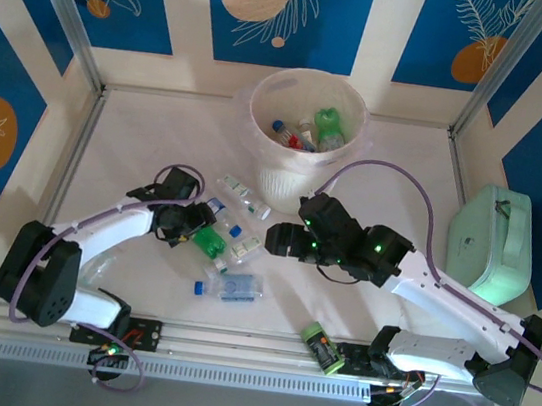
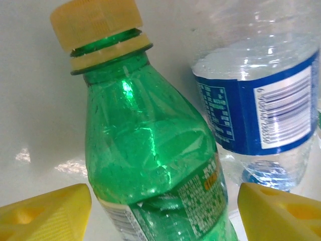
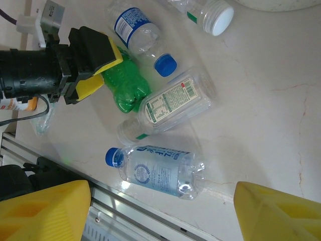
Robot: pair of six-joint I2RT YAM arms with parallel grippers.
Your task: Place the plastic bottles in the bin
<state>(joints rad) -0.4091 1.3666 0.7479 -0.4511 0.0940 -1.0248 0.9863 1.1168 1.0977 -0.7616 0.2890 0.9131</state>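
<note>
Far middle of the worktop [image 1: 138, 144]: the bin [image 1: 289, 180], mouth up and within reach of both arms, with a green one and a few others already inside. Left of centre, between the two arms: a loose cluster of plastic bottles [image 1: 244, 250] lying on their sides, close beside the bin, each to be lifted and carried across. Nearer, by the rail, a stray bottle [image 1: 323, 347], apart from the cluster.

Left gripper [image 2: 163, 211] down among the cluster, jaws astride the green bottle [image 2: 150, 150] below its yellow cap, set across the body, presumably for a pinch on its broad part. One fingertip right at the bottle's side, a sliver of space at the other; still open, not squeezing. Just beside it, a clear bottle with a blue label [image 2: 261, 105], likely to be nudged in a lift.

Right gripper [image 3: 160, 211] above the worktop to the right of the cluster, jaws wide apart and holding nothing, facing a clear blue-capped bottle [image 3: 158, 170] and a white-labelled one [image 3: 168, 105], probably kept clear of the left arm. Far right: a mint-green case [image 1: 492, 244], no part of the job.
</note>
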